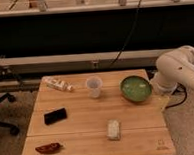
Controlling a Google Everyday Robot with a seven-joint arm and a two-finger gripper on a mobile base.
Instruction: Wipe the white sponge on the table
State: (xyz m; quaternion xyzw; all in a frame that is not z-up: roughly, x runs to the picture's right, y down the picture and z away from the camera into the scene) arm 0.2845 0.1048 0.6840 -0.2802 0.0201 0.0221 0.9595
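Note:
The white sponge [113, 129] is a small off-white block lying flat on the light wooden table [88, 123], right of centre near the front edge. The robot's white arm [179, 69] bends in from the right, beside the table's far right corner. A yellowish finger of the gripper shows below the arm's lower end at the table's right edge. Nothing touches the sponge.
A green bowl [136, 88] stands at the back right next to the arm. A translucent cup [94, 86] stands at back centre and a white packet with red marks [59, 84] at back left. A black phone-like object [55, 115] and a red-brown item [48, 147] lie on the left.

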